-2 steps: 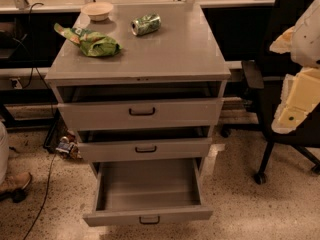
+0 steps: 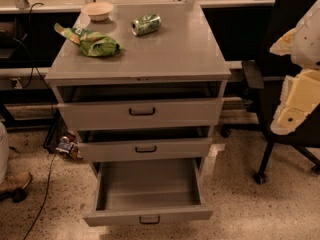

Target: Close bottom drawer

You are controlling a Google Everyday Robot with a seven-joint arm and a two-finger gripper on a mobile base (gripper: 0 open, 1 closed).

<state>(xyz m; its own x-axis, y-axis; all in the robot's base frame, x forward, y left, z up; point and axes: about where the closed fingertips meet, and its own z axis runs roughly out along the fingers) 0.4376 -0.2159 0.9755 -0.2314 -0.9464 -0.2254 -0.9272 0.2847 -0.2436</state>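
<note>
Camera view shows the bottom drawer (image 2: 148,216) pulled wide open beneath the table's (image 2: 170,49) front edge, its front running left to right, low and left of the claw (image 2: 299,101) at the right edge, which is fully open.

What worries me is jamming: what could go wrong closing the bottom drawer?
The gripper hangs at right by the office chair, above the bottom drawer; swinging over could clip the cabinet corner. The drawer is pulled far out, so an off-centre push may skew it. A jolt might roll the green can lying on top.
</note>
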